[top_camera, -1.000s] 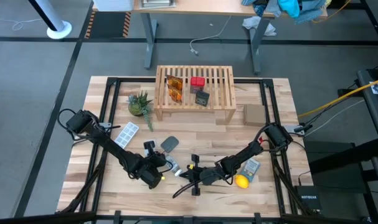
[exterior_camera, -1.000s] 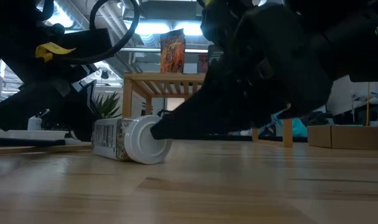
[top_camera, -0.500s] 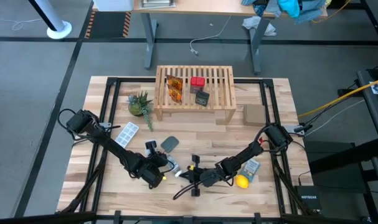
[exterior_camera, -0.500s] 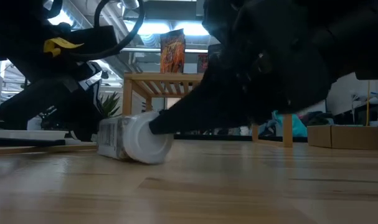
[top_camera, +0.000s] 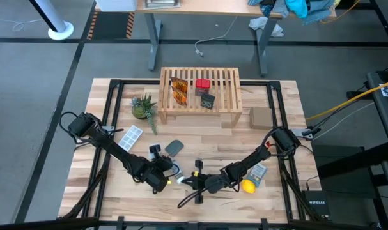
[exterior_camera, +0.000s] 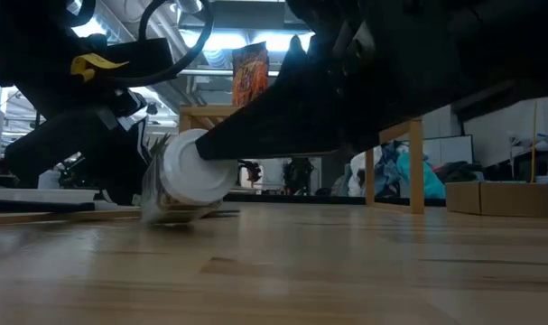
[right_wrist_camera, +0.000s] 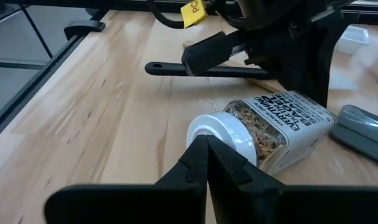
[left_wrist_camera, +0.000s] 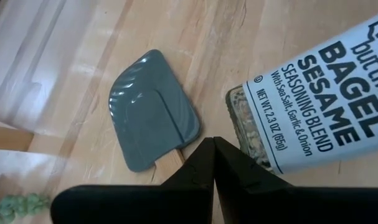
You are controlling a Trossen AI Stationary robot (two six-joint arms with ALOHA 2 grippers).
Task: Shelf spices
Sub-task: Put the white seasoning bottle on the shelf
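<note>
Pinched between two closed grippers near the table's front edge: clear bottle, white cap, seed mix inside, tilted with its cap end raised, right gripper pressing the cap, left gripper at the base, neither gripping. Beyond, smooth grey spatula; farther, slatted wooden shelf with packets and boxes.

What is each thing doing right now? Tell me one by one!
Bottle: tilting, cap end off the table, cap on.
Left hand: shut, at the bottle's bottom end.
Right hand: shut, tip against the white cap.
Shelf: upright, holding packets and boxes.
Lemon: resting on the table.
</note>
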